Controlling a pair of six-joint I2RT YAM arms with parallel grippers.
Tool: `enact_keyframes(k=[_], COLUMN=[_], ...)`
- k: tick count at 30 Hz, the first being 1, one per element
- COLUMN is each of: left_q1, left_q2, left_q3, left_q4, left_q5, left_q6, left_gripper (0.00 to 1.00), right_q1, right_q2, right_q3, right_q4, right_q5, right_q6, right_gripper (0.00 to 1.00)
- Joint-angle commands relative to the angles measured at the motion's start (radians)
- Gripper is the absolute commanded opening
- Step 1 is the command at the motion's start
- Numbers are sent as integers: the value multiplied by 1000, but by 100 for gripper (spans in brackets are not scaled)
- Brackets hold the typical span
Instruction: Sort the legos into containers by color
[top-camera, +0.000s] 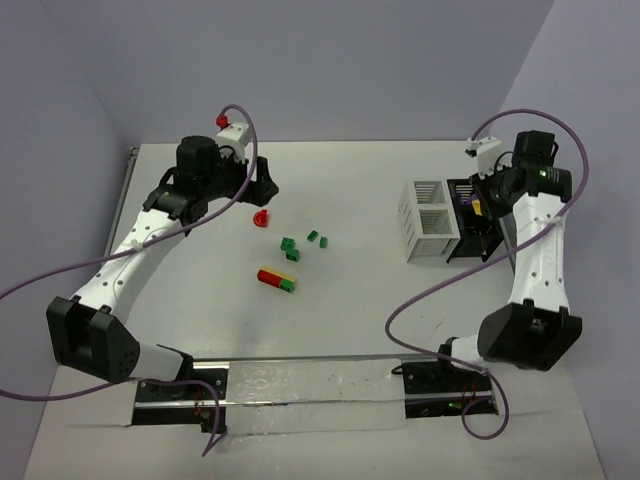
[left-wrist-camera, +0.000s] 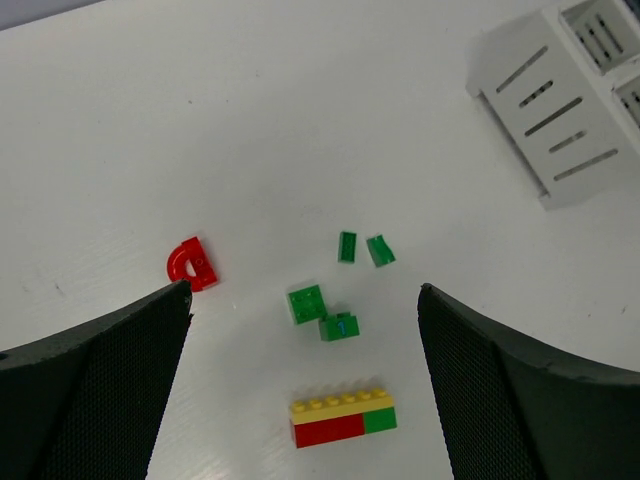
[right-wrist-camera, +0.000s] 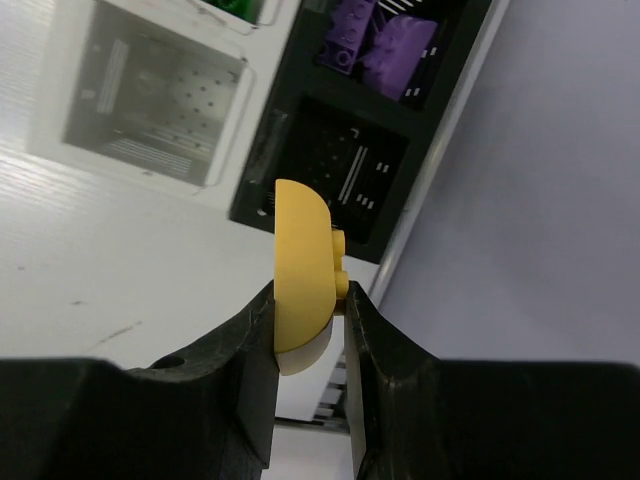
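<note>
- R claw (right-wrist-camera: 308, 318): clamped tight on a yellow lego (right-wrist-camera: 303, 265), a rounded half-disc w/ a stud on one side, pinched between both fingers.
- Just past it is the black tray (right-wrist-camera: 345, 185). One dark compartment sits behind the yellow piece, and the next one along holds purple legos (right-wrist-camera: 385, 45).
- The white slatted box (right-wrist-camera: 150, 95) sits right against the tray's side, its perforated floor in view. A green bit (right-wrist-camera: 235, 8) peeks in at the top edge of the frame.
- L claw (left-wrist-camera: 305, 292): jaws wide apart, nothing in them, hanging over the loose pile on the surface (top-camera: 330, 330).
- Between its fingers are four small green legos (left-wrist-camera: 306, 303): two touching close in, two slim ones a bit farther out, side by side but apart.
- The red half-round lego (left-wrist-camera: 192, 264) lies flat just beside the tip of the L finger (left-wrist-camera: 110, 380).
- Nearest the wrist cam is a stacked bar (left-wrist-camera: 342, 415): yellow strip on top, red + green below.
- Top view: the pile is mid-surface, well apart from box and tray over on the R side.
</note>
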Motion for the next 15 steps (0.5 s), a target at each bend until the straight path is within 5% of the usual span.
enact_keyframes(k=[1,15], left_q1=[-12,-47], left_q2=[-25,3], left_q3=[49,61], left_q4=[-58,-93], left_q5=[-7,-4], left_q6=[120,188], left_gripper=[99,99], right_q1=[-33,-43], right_q2=[101,362], right_q3=[125,254], right_q4=[-100,-155], right_q5=[30,96], right_q6=[-121,-178], right_gripper=[0,0])
